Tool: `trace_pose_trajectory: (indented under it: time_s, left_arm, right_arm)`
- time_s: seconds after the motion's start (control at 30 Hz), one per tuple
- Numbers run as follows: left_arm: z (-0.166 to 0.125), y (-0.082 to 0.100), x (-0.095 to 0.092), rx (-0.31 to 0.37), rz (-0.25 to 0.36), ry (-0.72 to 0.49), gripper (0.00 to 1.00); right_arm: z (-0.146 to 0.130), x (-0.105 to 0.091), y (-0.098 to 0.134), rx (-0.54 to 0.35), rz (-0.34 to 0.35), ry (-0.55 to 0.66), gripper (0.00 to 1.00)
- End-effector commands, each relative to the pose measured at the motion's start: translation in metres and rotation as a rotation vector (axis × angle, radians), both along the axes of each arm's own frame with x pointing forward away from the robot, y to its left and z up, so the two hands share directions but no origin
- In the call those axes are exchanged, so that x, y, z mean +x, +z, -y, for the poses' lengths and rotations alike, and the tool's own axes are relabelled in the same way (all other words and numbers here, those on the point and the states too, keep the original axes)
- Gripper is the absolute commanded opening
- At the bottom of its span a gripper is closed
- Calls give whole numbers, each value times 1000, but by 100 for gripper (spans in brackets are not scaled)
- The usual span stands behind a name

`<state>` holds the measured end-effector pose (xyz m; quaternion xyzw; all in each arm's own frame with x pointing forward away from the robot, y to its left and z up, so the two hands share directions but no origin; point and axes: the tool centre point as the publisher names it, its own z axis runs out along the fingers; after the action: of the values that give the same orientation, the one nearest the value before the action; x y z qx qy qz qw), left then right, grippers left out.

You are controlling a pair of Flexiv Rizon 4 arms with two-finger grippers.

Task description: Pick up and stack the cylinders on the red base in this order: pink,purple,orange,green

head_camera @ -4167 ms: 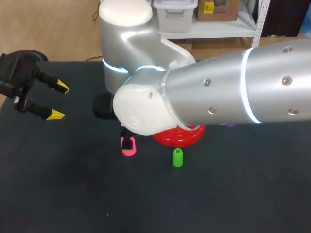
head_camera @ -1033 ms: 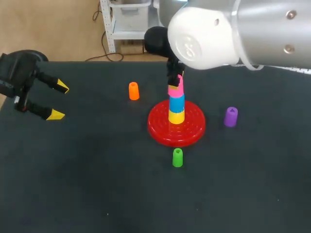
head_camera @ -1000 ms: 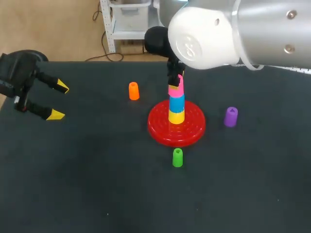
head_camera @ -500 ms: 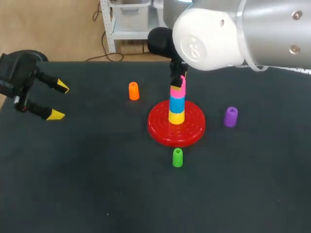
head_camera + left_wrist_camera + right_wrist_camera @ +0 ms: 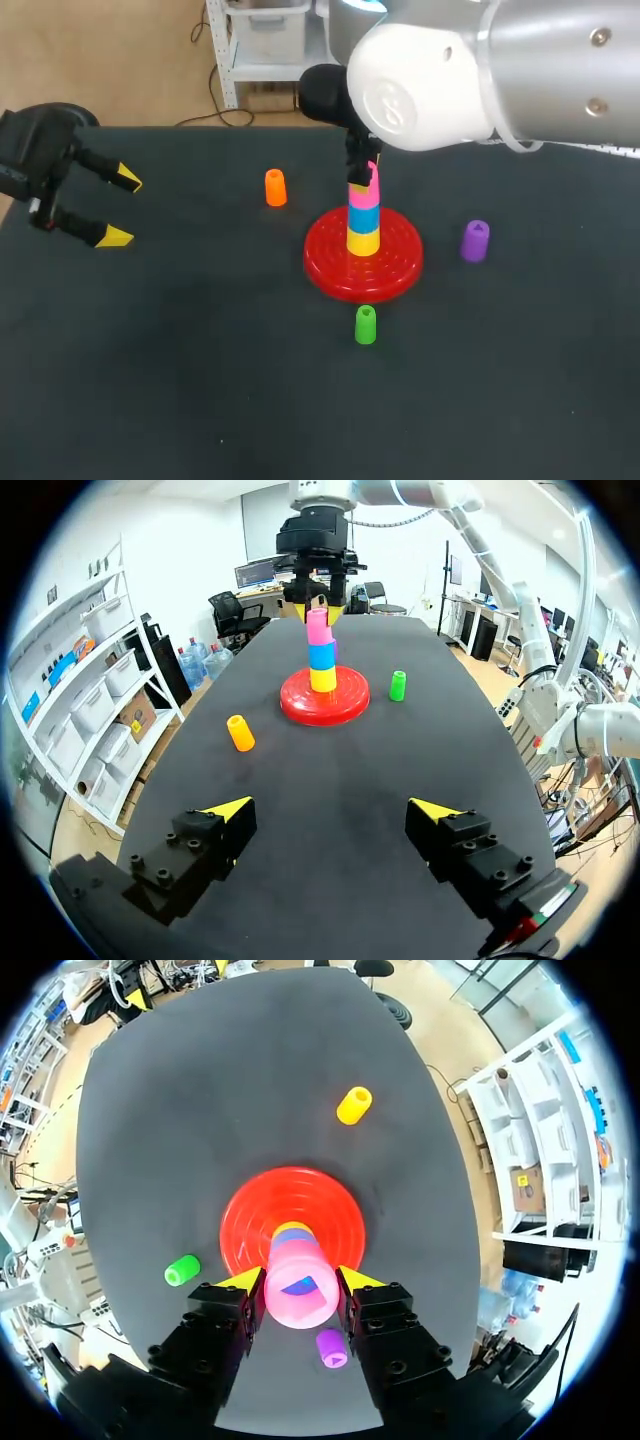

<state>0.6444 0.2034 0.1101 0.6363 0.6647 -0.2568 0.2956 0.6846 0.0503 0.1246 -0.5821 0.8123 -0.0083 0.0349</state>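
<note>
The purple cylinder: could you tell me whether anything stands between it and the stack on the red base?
Nothing visible does. The purple cylinder stands apart beside the red base, bare table between. The right gripper holds the pink cylinder atop the stack.

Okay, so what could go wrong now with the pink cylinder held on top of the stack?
The right gripper grips the pink cylinder atop the blue cylinder. If it isn't seated squarely, releasing may topple it. Lifting away off-line could also tip the blue cylinder and the yellow cylinder below over on the red base.
</note>
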Motion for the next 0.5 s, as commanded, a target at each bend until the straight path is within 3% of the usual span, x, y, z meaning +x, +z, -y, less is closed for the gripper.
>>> trace_pose_trajectory:
  time_s: [0.03, 0.2, 0.33, 0.37, 0.4, 0.5]
  left_arm:
    - [-1, -1, -1, -1, 4, 1, 100]
    - [-1, -1, -1, -1, 4, 1, 100]
    - [-1, -1, -1, -1, 4, 1, 100]
    - [-1, -1, -1, -1, 4, 1, 100]
    - [-1, -1, -1, -1, 4, 1, 100]
    - [-1, -1, -1, -1, 4, 1, 100]
  right_arm:
    - [2, -2, -6, 5, -3, -2, 0]
    - [1, -3, -9, 9, -9, 1, 0]
    - [0, -4, -4, 19, 24, 0, 0]
    - [-1, -5, -2, 19, 33, -3, 69]
    - [-1, -5, 0, 19, 35, -3, 100]
    - [-3, -8, 7, 23, 60, 3, 100]
